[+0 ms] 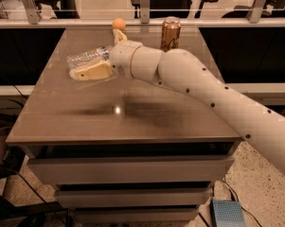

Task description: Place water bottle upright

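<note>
The water bottle (85, 59) is clear ribbed plastic and lies on its side at the back left of the brown table (132, 112). My gripper (95, 54) is at the bottle and open. One cream finger (91, 72) lies along the bottle's near side, and the other finger (119, 35) points up behind it. The bottle's inner end is hidden by the white wrist. The white arm reaches in from the lower right.
A copper-coloured drink can (170, 33) stands upright at the back of the table, right of the gripper. A small orange ball (118, 23) lies at the back edge behind the gripper. A glass partition runs behind the table. Drawers sit under the tabletop.
</note>
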Robot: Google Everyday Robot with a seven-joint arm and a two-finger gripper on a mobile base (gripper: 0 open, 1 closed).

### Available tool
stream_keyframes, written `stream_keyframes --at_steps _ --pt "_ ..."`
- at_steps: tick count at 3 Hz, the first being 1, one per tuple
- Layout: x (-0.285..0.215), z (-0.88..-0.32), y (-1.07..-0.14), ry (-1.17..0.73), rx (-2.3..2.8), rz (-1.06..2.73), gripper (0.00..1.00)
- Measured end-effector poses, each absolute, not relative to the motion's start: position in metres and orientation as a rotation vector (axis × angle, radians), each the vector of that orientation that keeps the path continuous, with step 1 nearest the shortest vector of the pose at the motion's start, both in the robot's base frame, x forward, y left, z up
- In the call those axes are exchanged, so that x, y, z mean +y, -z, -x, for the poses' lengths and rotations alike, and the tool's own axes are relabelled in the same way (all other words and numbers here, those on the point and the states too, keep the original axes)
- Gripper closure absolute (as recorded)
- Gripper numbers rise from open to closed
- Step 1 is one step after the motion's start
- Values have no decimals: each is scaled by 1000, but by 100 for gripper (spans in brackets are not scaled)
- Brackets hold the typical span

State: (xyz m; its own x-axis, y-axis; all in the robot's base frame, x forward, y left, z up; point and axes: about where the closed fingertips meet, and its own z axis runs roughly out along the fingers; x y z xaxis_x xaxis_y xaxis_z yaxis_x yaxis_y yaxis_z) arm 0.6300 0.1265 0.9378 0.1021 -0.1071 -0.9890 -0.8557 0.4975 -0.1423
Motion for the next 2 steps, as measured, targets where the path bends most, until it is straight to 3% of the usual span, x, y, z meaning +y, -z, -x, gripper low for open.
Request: stream_keyframes --at_steps 2 --pt "115 -653 -937 -639 1445 1132 0"
